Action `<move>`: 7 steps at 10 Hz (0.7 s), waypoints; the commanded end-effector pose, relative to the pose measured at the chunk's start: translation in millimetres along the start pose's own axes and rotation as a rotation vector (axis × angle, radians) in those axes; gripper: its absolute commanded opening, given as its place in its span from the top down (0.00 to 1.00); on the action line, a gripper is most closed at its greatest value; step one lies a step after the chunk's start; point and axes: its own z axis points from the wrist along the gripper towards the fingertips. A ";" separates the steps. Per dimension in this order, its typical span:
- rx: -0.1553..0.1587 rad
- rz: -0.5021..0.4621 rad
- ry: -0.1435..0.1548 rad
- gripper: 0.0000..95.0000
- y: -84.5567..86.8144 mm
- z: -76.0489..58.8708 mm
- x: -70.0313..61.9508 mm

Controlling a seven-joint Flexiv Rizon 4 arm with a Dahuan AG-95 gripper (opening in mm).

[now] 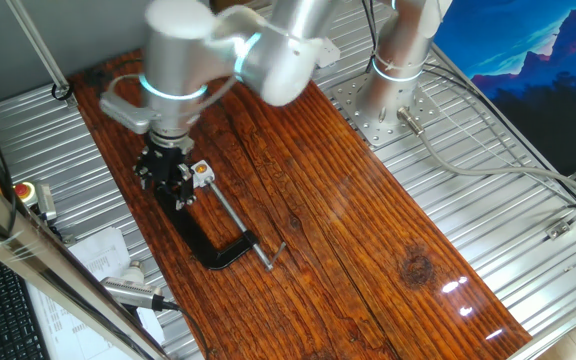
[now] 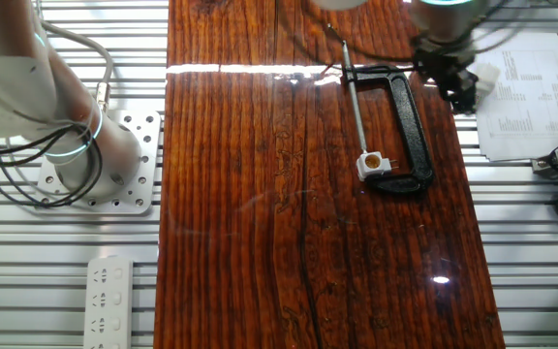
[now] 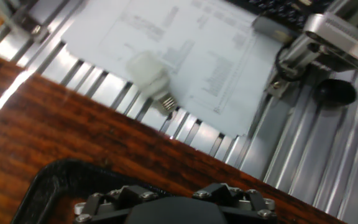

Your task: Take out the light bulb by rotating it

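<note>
One light bulb (image 3: 149, 76) off board's (image 3: 73, 134) edge, seemingly clear of hand (image 2: 460, 89).

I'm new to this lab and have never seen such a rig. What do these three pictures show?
This is one robot arm with a two-finger gripper. Two pictures come from fixed cameras on different sides of the table; the third comes from a camera on the hand. On the wooden board lies a black C-clamp, with a small white socket block at its screw's end. The light bulb lies off the board, at the edge of a printed sheet. The gripper is wide open.
</note>
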 end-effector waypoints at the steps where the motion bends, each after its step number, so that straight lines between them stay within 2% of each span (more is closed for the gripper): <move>1: -0.070 0.053 0.168 0.40 -2.9 0.8 0.9; 3: -0.083 0.046 0.217 0.40 -5.0 0.8 4.4; 6: -0.081 0.081 0.215 0.40 -8.7 2.4 26.1; 7: -0.076 0.097 0.226 0.40 -9.2 0.7 31.8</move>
